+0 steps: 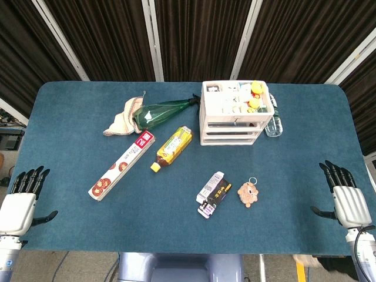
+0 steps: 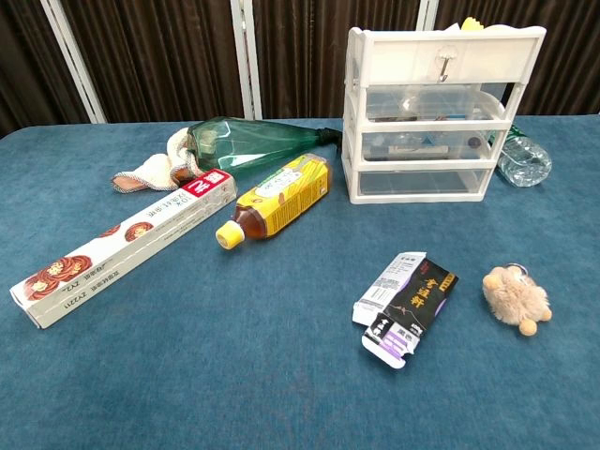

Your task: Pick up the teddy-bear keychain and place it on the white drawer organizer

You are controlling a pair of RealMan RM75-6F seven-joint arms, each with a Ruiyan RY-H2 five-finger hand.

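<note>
Fingers of both hands spread, teddy-bear keychain (image 1: 249, 194) untouched on table

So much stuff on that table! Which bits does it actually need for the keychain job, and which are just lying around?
Needed for the job:
teddy-bear keychain
white drawer organizer
right robot hand, nearest the keychain, open and holding nothing

Just lying about:
green bottle
cloth
tea bottle
long red-and-white box
small black-and-white packet
clear bottle
left robot hand
</note>
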